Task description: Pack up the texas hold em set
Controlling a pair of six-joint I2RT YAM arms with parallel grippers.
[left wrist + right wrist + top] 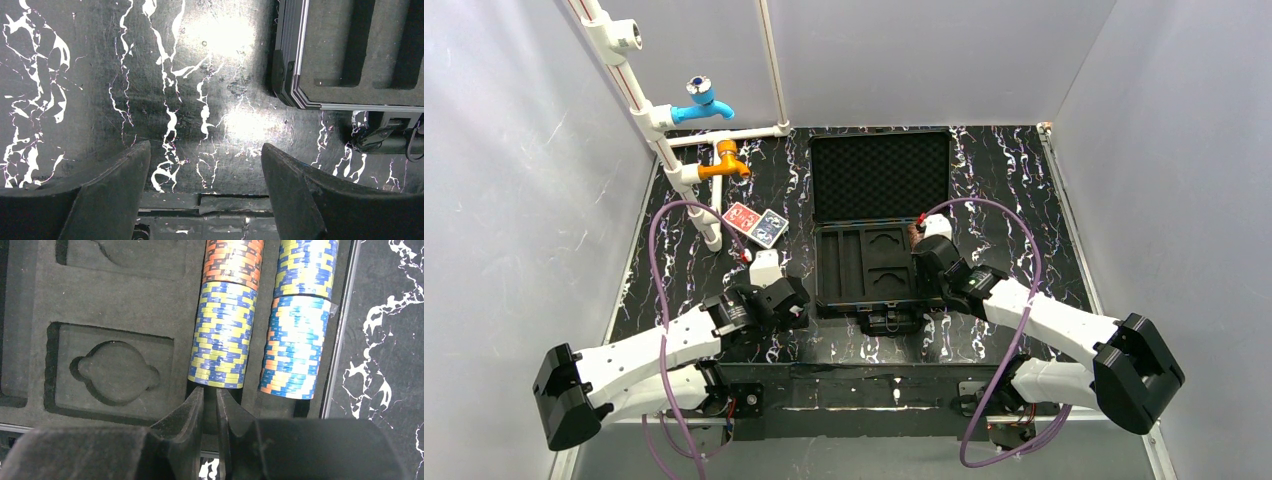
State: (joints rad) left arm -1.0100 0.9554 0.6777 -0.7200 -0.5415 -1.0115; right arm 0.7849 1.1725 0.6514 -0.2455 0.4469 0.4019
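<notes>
Right gripper (211, 394): fingers nearly together, holding nothing, at the lower end of a chip roll (222, 335) in the briefcase (881, 235), frame centre. An off-axis push could buckle the roll (chips spill). Left gripper (205, 150): spread, empty. Count: four rolls visible, one red deck (741, 216) and one blue deck (772, 228), left of the case.

Chip rolls (222, 335), far ends past top edge
</notes>
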